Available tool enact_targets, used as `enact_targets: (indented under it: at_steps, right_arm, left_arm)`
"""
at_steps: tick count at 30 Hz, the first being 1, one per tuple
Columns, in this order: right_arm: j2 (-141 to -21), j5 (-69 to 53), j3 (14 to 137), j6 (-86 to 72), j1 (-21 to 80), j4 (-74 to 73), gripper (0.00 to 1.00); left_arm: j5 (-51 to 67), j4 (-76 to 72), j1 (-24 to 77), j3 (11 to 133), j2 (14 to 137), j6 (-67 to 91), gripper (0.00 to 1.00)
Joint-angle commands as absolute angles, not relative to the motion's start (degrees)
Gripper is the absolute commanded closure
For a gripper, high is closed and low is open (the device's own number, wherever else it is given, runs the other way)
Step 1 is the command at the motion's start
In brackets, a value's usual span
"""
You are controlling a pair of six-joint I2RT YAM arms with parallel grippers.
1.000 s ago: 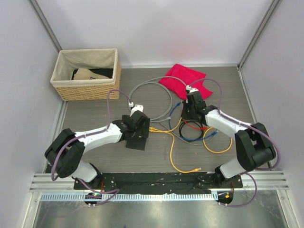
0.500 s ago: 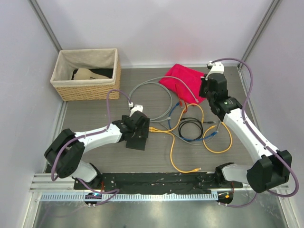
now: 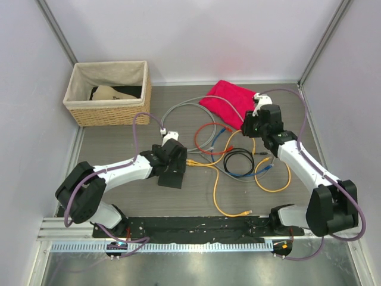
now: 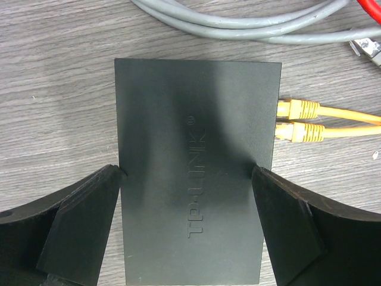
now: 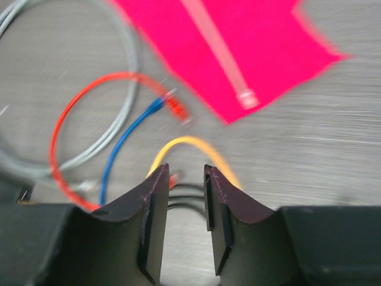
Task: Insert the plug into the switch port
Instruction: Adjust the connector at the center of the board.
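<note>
Grey wood-grain counter [image 3: 119, 140] fills a white-walled cell, with a wicker basket [image 3: 107, 113] at its far left and a red cloth [image 3: 233, 98] lying flat at the far middle. Between the two arms lies a loose tangle of cables: a grey cable [image 3: 189, 106] in a wide loop, a red cable [image 3: 208, 126] curled across its right side, and yellow, blue and black ones to the right.

The switch [image 4: 196, 119] lies flat on the counter in front of the left arm, its lettered top facing up. The left pincer [image 4: 187, 179] is spread very wide across it, one finger touching each side of the box. Two yellow plugs [image 4: 299, 109] sit side by side in the sockets along its right-hand edge in the left wrist view, and the grey cable passes just beyond its far edge.

The right pincer [image 5: 186, 173] hangs above the counter near the cloth's front corner, its fingers a narrow gap apart and gripping nothing. Its view is blurred; below it the red cable's end [image 5: 177, 108] lies just beside a blue plug [image 5: 156, 105]
</note>
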State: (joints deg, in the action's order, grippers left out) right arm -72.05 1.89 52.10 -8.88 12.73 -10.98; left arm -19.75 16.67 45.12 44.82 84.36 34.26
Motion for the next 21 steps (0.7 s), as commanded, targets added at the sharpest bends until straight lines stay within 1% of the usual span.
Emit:
enact_targets:
  at_steps: [1, 5, 10, 14, 21]
  right_arm:
    - [-76.36, -17.81, 51.06, -5.46, 14.85, -6.07, 0.61]
    - [-83.22, -21.0, 54.48, 4.9, 21.34, -11.85, 0.61]
    - [-88.32, -24.44, 55.72, 15.18, 24.6, -11.77, 0.6]
    - [-92.8, -25.48, 57.74, 20.37, 26.63, -14.58, 0.61]
    - [-96.5, -24.43, 59.93, 24.96, 28.21, -15.73, 0.62]
  left_arm:
    - [-16.52, 20.92, 45.0, 42.19, 85.87, 35.42, 0.04]
    - [-16.35, 20.92, 45.0, 42.27, 85.96, 35.42, 0.04]
    - [-16.26, 21.18, 45.0, 42.36, 85.52, 35.51, 0.04]
    - [-16.17, 21.18, 44.91, 42.36, 85.34, 35.42, 0.04]
    - [-16.0, 21.27, 44.91, 42.54, 85.69, 35.42, 0.05]
